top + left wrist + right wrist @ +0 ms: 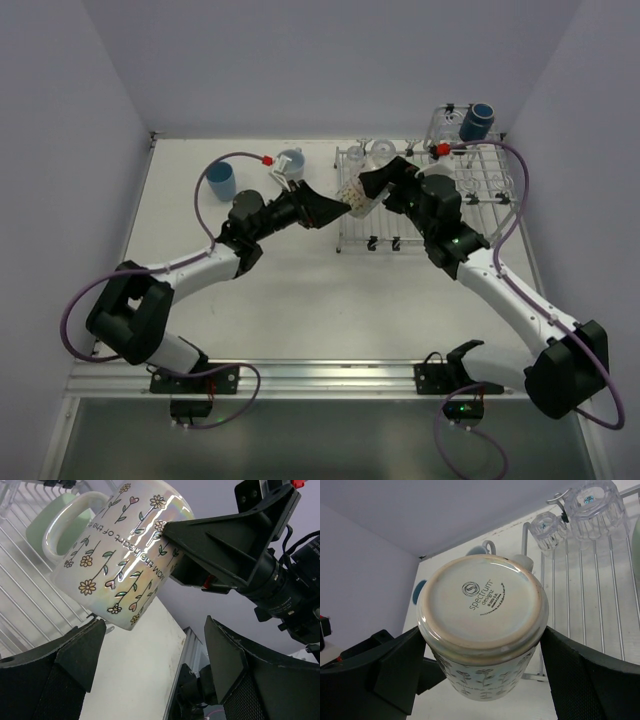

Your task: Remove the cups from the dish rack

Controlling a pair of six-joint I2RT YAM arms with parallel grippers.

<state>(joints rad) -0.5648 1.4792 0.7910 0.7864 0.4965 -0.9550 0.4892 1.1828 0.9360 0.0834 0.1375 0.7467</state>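
A whitish mug with a flower print (358, 196) hangs in the air at the left edge of the silver wire dish rack (470, 190). My right gripper (374, 186) is shut on it; in the right wrist view the mug (481, 605) fills the space between both fingers (400, 667), base toward the camera. My left gripper (338, 210) is open just left of the mug. In the left wrist view the mug (120, 545) sits just beyond the open fingertips (80, 652), handle toward the rack. A pale green cup (62, 517) shows behind it.
Two clear glasses (375, 152) stand at the rack's back left, also in the right wrist view (595, 502). A dark blue cup (478, 120) sits in the raised basket. On the table left of the rack stand a blue cup (221, 182) and a pale mug (291, 160).
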